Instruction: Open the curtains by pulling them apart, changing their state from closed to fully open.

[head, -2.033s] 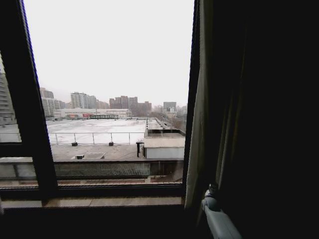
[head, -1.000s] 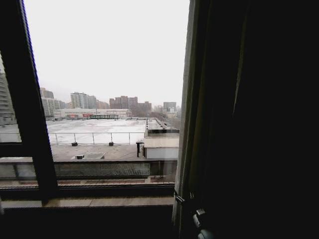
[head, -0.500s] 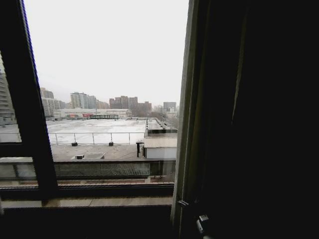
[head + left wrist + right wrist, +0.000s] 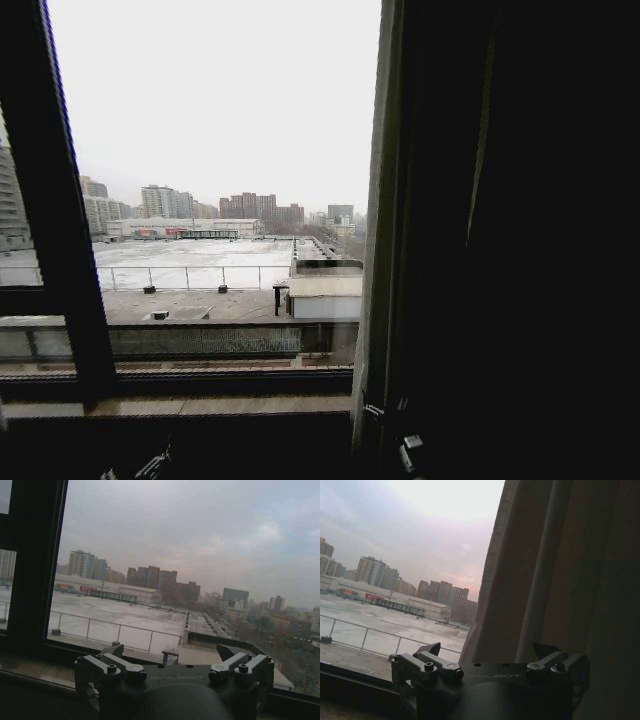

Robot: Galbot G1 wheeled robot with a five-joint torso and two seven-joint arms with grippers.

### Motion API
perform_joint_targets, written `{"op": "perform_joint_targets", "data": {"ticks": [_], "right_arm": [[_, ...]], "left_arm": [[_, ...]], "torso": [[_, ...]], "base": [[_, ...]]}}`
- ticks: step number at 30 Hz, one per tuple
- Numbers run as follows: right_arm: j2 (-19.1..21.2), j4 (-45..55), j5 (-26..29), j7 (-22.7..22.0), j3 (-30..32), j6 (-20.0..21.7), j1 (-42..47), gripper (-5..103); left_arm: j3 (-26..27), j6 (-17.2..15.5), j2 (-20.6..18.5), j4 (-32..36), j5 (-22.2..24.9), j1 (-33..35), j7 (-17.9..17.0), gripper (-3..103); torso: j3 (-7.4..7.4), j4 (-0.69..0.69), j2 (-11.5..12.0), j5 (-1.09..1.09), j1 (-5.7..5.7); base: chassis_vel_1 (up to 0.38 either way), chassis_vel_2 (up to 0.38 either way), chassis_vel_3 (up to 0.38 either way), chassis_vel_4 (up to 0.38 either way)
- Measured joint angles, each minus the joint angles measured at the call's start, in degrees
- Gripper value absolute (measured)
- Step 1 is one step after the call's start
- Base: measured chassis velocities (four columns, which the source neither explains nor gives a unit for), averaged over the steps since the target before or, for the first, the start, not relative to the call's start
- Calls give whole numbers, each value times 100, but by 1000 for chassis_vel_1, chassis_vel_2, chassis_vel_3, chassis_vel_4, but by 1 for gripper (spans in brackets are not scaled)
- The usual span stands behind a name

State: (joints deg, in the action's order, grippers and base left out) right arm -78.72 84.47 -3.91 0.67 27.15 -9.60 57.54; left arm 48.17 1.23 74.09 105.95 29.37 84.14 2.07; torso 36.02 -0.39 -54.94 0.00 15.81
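Curtains (image 4: pixel 555 575) bunched right, dark vertical pleats

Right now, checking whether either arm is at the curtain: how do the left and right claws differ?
The left claw faces bare window glass; the right claw faces the bunched curtain. In the head view the left sits low below the sill, the right at the curtain's lower edge. Both are open.
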Motion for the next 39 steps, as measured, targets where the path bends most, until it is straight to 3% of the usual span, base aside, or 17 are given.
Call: {"op": "perform_joint_targets", "data": {"ticks": [5, 12, 39], "right_arm": [[0, -23, -102, 4, 72, -58, -11, 100], [0, 66, 269, -42, -7, -18, 40, 100], [0, 267, 215, -29, -209, -43, 237, 100]], "left_arm": [[20, -143, -54, 97, -2, -102, -99, 100], [-24, -67, -53, 124, -1, -78, -68, 100], [-6, 19, -17, -11, -119, 5, -39, 100]], "torso": [[0, -1, 0, 0, 0], [0, 0, 0, 0, 0], [0, 0, 0, 0, 0]], "base": [[0, 0, 0, 0], [0, 0, 0, 0], [39, 45, -45, -42]]}}
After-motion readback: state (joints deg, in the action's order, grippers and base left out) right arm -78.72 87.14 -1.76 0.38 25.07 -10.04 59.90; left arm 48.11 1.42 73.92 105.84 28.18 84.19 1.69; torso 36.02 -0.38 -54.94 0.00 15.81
